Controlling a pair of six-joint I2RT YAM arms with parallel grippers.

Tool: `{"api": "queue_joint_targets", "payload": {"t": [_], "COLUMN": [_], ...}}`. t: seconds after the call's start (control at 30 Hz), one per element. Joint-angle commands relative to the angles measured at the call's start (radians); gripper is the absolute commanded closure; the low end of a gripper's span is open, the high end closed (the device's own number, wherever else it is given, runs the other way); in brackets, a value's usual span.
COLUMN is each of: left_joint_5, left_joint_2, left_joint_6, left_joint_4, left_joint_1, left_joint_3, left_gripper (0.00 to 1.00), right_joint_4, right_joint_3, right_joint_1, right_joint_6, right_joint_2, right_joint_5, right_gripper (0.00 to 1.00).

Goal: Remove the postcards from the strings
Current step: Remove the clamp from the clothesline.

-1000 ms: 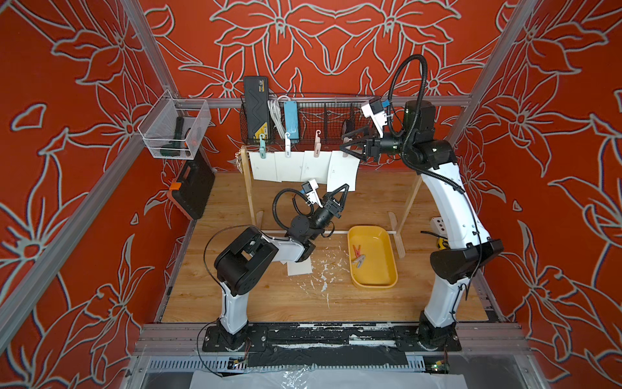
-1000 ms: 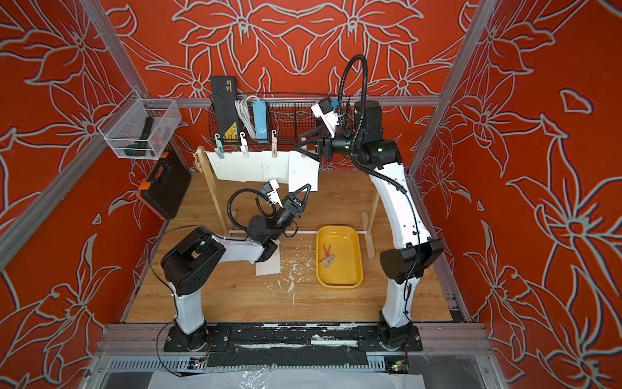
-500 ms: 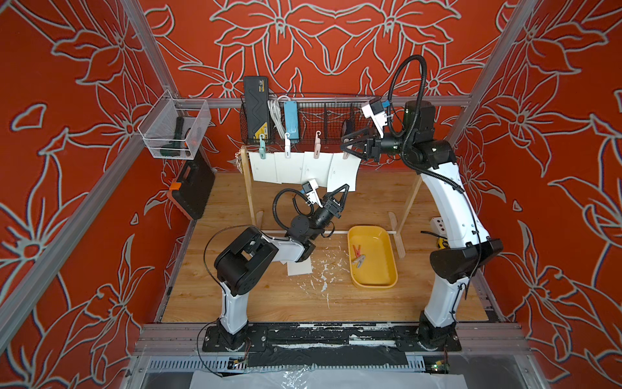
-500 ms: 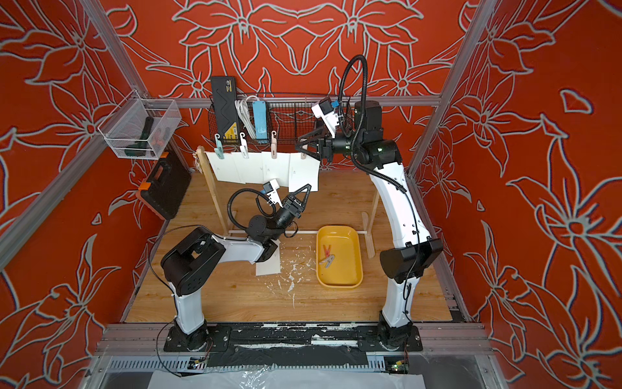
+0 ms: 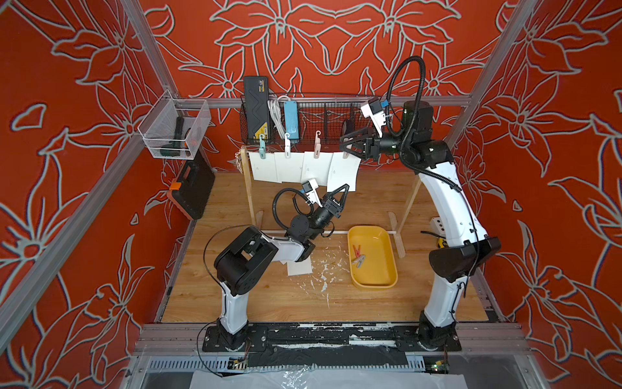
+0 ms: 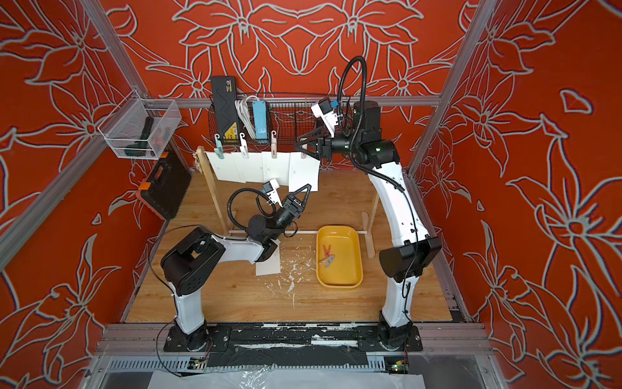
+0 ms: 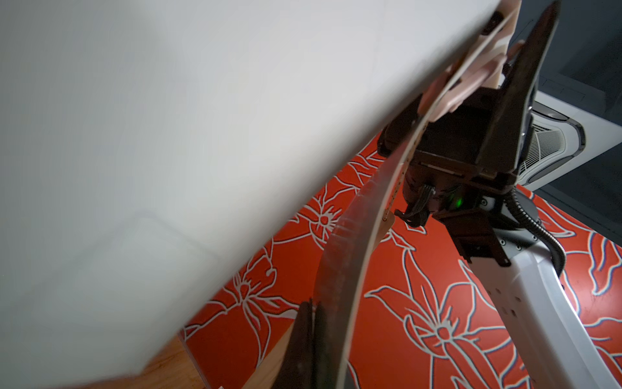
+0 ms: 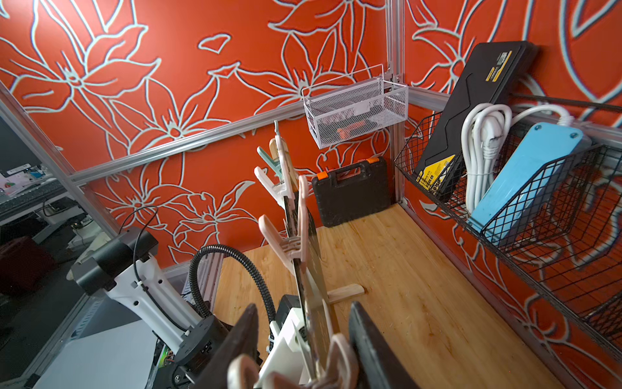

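Four postcards (image 5: 303,166) hang from the string (image 5: 299,152) in both top views, and a fifth lies flat on the table (image 5: 235,303), half under the left arm; so the job is judged partly done. What has changed in the last second is small but telling: the right gripper (image 5: 342,148) has drawn its jaws in round the pale pink peg (image 8: 323,367) that pins the rightmost postcard (image 5: 340,170). In the right wrist view the peg's two wings sit against the dark fingers (image 8: 367,336), so it looks clamped on the peg rather than merely beside it. Everything else has stayed put. The left gripper (image 5: 345,186) has its fingers together on the lower edge of that same card; the left wrist view shows the card's pale edge curving down into the closed tips. That reads as the release step. Squeeze the peg open and the card should come away in the left gripper's hold instead of dropping; the yellow tray (image 5: 373,285), already holding two pegs, seems the place for this one.

The rightmost postcard hangs with its long axis running down from the string, lower end toward the left gripper and broad face toward the front of the cell; it sits slightly askew, overlapping its neighbour.
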Motion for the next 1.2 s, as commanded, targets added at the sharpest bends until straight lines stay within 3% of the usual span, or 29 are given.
{"api": "queue_joint_targets", "payload": {"t": [0.0,0.57,1.17], "left_joint_5": [0.014,0.012,0.052], "left_joint_2": [0.009,0.020,0.032], "left_joint_6": [-0.012,-0.034,-0.059], "left_joint_4": [0.228,0.228,0.228], "left_joint_1": [0.006,0.008,-0.004], "left_joint_3": [0.032,0.030,0.005], "left_gripper": [1.00,1.00,1.00], "right_joint_4": [0.038,0.036,0.072], "right_joint_3": [-0.009,-0.007,0.029], "right_joint_1": [0.007,0.011,0.011], "right_joint_6": [0.019,0.015,0.033], "right_joint_2": [0.017,0.008,-0.010], "right_joint_5": [-0.035,-0.011,0.088], "right_gripper": [0.57,0.82,0.82]}}
